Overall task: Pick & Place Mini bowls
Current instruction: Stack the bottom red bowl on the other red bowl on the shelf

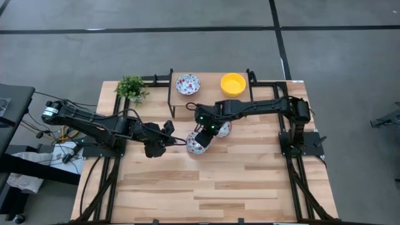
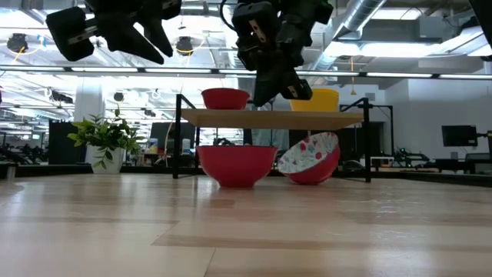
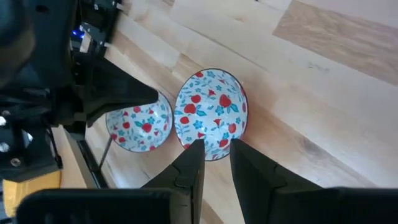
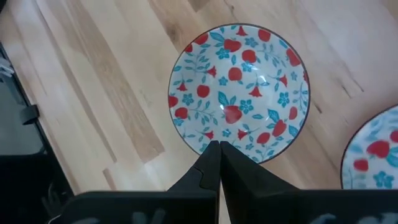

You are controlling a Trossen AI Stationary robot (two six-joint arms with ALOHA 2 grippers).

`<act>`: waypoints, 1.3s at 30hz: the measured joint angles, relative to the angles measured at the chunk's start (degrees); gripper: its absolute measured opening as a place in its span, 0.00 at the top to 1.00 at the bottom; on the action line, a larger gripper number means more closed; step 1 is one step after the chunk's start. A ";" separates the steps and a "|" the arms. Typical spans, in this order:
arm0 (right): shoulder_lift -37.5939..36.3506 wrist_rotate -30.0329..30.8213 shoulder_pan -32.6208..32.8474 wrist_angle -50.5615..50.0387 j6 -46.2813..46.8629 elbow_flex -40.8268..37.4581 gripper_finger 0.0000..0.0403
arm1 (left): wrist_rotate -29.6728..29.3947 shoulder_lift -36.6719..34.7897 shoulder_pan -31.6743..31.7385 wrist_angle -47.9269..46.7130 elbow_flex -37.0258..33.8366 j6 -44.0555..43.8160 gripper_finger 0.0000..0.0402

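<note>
Two patterned bowls (image 1: 197,143) lay on the wooden worktop (image 1: 206,187) just in front of a small raised shelf (image 1: 209,94). In the low view one sat upright (image 2: 237,164) and the other (image 2: 310,158) was tipped to one side near it. On the shelf stood a third patterned bowl (image 1: 187,84) and a yellow bowl (image 1: 233,83), well apart. The right tool (image 1: 201,135) hung above the floor-level bowls, fingers clenched together and empty. The left tool (image 1: 169,128) hovered just beside them, fingers slightly parted, grasping nothing. A green plant (image 1: 130,87) stood at the worktop's far left corner.
</note>
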 joint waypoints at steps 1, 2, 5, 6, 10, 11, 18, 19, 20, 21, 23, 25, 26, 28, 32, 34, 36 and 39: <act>0.00 -0.02 0.01 0.01 -0.48 0.00 1.00 | 0.02 0.00 0.00 0.00 0.00 -0.62 0.81; 0.00 -0.04 0.10 -0.02 -0.92 0.00 1.00 | 0.02 0.00 0.00 0.04 0.00 -0.83 0.81; 0.00 -0.04 0.51 -0.02 -1.44 0.00 1.00 | 0.01 0.00 0.00 0.28 0.00 -0.90 0.81; 0.00 -0.04 0.60 -0.02 -1.47 0.00 1.00 | 0.00 0.00 0.00 0.32 0.00 -0.90 0.81; 0.00 0.00 1.10 -0.03 -1.50 0.00 1.00 | 0.73 0.00 0.04 0.65 0.00 -0.90 0.81; 0.00 0.01 1.24 -0.11 -1.52 0.00 1.00 | 1.74 0.00 0.04 0.87 0.02 -0.92 0.81; 0.00 0.35 2.56 -1.92 -3.84 0.00 1.00 | 6.66 4.01 0.77 4.23 0.04 -0.55 0.81; 0.00 0.38 2.87 -2.34 -4.13 0.00 1.00 | 7.88 5.23 1.27 4.39 0.04 -0.46 0.81; 0.00 0.41 3.27 -2.71 -4.51 0.00 1.00 | 9.11 6.44 1.77 4.45 0.04 -0.44 0.81; 0.00 0.41 3.66 -3.12 -5.00 0.00 1.00 | 10.25 7.81 2.36 4.91 0.04 -0.42 0.81; 0.00 0.39 4.51 -3.83 -5.56 0.00 1.00 | 11.80 10.27 3.35 5.51 0.04 -0.38 0.81; 0.00 0.39 5.33 -4.94 -6.06 0.00 1.00 | 13.26 12.55 4.26 6.80 0.04 0.20 0.81; 0.00 0.44 5.73 -5.46 -6.25 0.00 1.00 | 13.96 13.49 4.58 7.57 0.04 0.94 0.81; 0.00 0.93 6.57 -6.33 -6.58 0.00 1.00 | 14.83 14.91 4.96 8.62 0.04 2.23 0.81; 0.00 3.06 8.07 -9.29 -6.60 0.00 1.00 | 16.01 17.18 5.52 10.55 0.04 2.79 0.81; 0.00 3.36 8.70 -11.36 -6.60 0.00 1.00 | 15.91 18.48 5.95 10.84 0.04 3.56 0.81; 0.00 3.50 9.36 -12.62 -6.58 0.00 1.00 | 15.90 19.96 6.42 10.80 0.04 4.76 0.81; -0.04 4.52 10.50 -13.66 -6.58 0.00 1.00 | 15.50 22.28 6.67 10.79 0.02 5.57 0.81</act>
